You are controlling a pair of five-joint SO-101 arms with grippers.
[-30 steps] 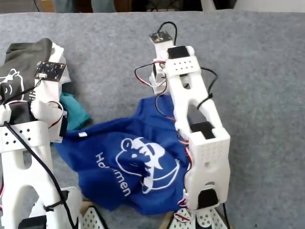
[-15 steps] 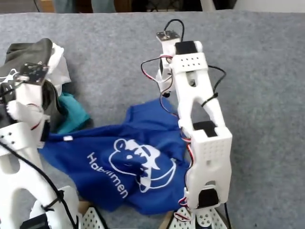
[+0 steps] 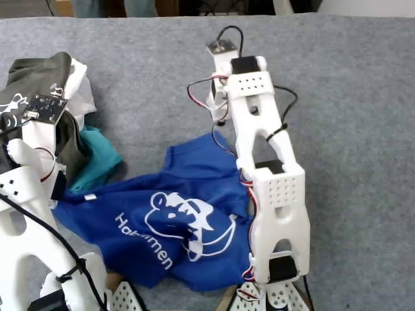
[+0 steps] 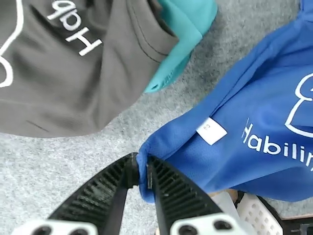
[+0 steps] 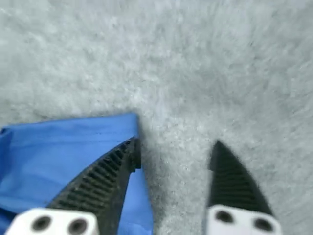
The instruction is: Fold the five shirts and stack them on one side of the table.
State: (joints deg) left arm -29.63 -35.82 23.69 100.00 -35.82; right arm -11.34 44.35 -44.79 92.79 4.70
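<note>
Blue cloth lay rumpled on the grey counter (image 3: 350,97) between the two arms: the blue shirt (image 3: 175,220), print up, had a corner of its edge pinched tight in the left tool (image 4: 141,166), apparently so that side could be drawn out flat for folding. The right tool (image 5: 176,147) stood spread at the shirt's opposite edge, one finger over the cloth and the other over bare counter, placed, I judged, to take a matching hold. Just beyond the left tool's tips sat a dark grey shirt (image 4: 63,63) over a teal shirt (image 4: 183,29), likely next in line.
</note>
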